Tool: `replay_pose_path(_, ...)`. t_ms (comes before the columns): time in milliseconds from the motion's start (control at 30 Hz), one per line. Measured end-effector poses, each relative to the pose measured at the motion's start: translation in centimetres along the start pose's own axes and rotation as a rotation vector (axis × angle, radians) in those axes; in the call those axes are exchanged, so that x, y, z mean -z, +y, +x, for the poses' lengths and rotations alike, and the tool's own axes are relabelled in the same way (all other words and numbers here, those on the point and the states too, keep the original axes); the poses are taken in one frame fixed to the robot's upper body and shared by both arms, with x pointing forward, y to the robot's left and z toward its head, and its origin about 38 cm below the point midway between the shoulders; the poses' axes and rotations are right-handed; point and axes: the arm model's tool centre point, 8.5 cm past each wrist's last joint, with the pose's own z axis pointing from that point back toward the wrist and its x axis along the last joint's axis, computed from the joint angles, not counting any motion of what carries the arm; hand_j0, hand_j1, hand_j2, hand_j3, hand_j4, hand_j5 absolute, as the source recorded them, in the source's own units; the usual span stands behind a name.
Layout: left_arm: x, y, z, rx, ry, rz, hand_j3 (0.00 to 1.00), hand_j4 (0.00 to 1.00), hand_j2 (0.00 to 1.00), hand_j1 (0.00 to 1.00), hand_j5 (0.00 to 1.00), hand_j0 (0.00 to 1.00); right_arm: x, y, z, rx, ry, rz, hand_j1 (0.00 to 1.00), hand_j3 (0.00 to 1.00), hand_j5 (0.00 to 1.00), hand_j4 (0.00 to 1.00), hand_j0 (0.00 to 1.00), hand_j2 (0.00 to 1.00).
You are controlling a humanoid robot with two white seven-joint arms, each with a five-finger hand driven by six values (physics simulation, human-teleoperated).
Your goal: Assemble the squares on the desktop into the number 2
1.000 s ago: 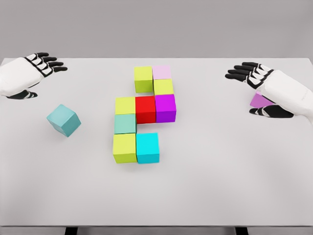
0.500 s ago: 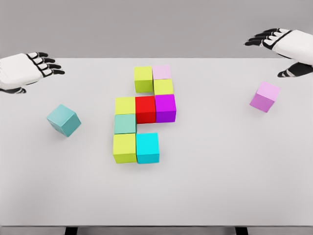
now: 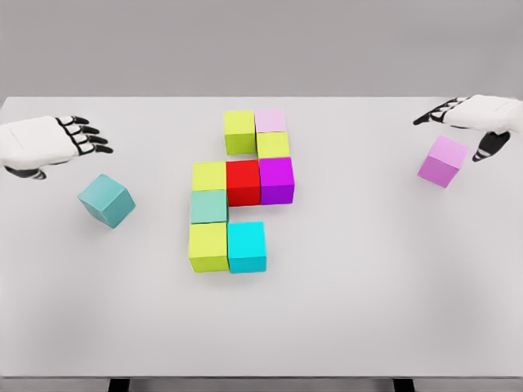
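Cubes form a cluster (image 3: 241, 190) at the middle of the table (image 3: 368, 310). A teal cube (image 3: 107, 200) lies near the left hand (image 3: 49, 144), a violet cube (image 3: 443, 161) just under the right hand (image 3: 478, 121); both hands are spread, holding nothing.

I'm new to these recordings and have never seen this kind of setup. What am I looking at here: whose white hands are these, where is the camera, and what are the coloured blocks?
This is a simulator's render, seen from a camera on a humanoid robot's head, looking down at a white table. The white shapes are its two five-finger hands: the left hand at the left edge, the right hand at the upper right. Both are open and hold nothing.

In the middle, nine coloured cubes sit packed together, partly forming a numeral 2. Two cubes lie loose: a teal cube just below the left hand, and a light purple cube directly under the right hand, which hovers by it without grasping.
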Motion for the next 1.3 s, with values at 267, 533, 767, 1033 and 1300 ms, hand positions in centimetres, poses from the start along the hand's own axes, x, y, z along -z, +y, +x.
replay_pose_path(267, -0.3, -2.8, 0.1, -0.219, -0.012, 0.011, 1.00, 1.00, 1.00, 1.00, 1.00, 1.00, 2.2, 2.0, -0.5, 0.040, 0.027, 0.064, 1.00, 1.00, 1.00, 1.00, 1.00, 1.00)
replay_pose_path(533, -0.2, -3.5, 0.3, -0.319, -0.019, 0.037, 1.00, 1.00, 1.00, 1.00, 1.00, 1.00, 3.5, 2.9, -0.1, 0.040, 0.029, 0.098, 1.00, 1.00, 1.00, 1.00, 1.00, 1.00)
replay_pose_path(767, 0.2, -3.9, 0.9, -0.347, -0.039, 0.036, 1.00, 1.00, 1.00, 1.00, 1.00, 1.00, 3.6, 3.1, -0.1, 0.027, 0.036, 0.113, 0.99, 0.99, 0.99, 0.99, 0.99, 0.99)
replay_pose_path(1033, 1.9, -3.5, 2.0, -0.357, -0.079, 0.052, 1.00, 1.00, 1.00, 1.00, 1.00, 1.00, 3.6, 3.0, -0.1, 0.015, 0.041, 0.119, 0.75, 0.75, 0.75, 0.75, 0.75, 0.75)
replay_pose_path(1300, 3.0, -4.0, 3.0, -0.358, -0.108, 0.030, 1.00, 1.00, 1.00, 1.00, 1.00, 1.00, 3.4, 2.8, -0.2, 0.015, 0.044, 0.116, 0.69, 0.69, 0.69, 0.69, 0.69, 0.69)
